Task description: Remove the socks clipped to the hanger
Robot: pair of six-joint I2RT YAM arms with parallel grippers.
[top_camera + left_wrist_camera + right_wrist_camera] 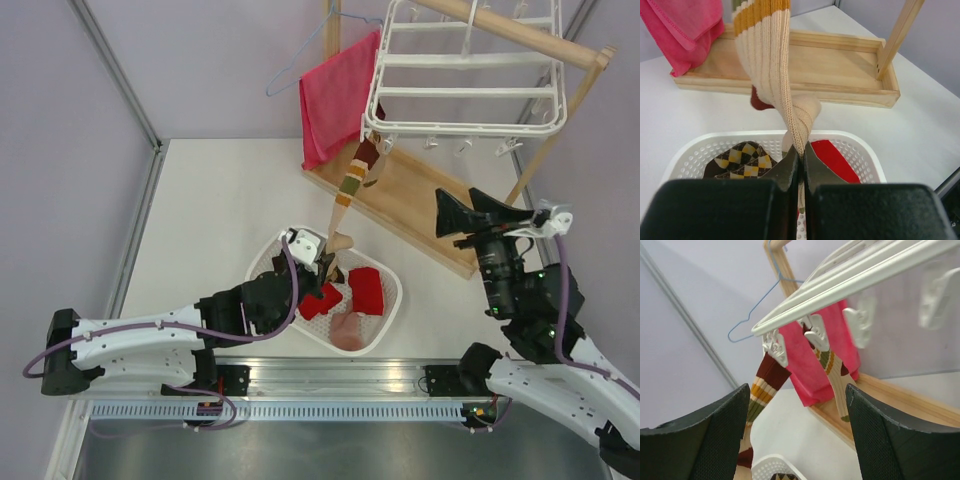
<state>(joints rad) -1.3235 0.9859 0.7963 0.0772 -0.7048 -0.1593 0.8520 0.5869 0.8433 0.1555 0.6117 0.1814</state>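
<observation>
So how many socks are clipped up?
2. One striped sock hangs from the corner clip, pinched below by the left claw; a second striped sock hangs from the neighbouring clip. More could be hidden.

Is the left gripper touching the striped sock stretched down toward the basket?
Touching. The left wrist view shows the left gripper shut on the striped sock, its cream end pinched between the jaws.

Clearance, all places given from the hanger (450,61).
- Front-left corner: 2 striped socks (352,185) clipped there, 1 drawn taut down to the basket (392,300). I count that lane blocked.
- Left of it: towel (335,95) hanging close.
- Beneath it: wooden stand (420,205), base and slanted post.
- Under its front rail, right of the socks: open air below the dangling clips (463,148). I can pass there.
</observation>
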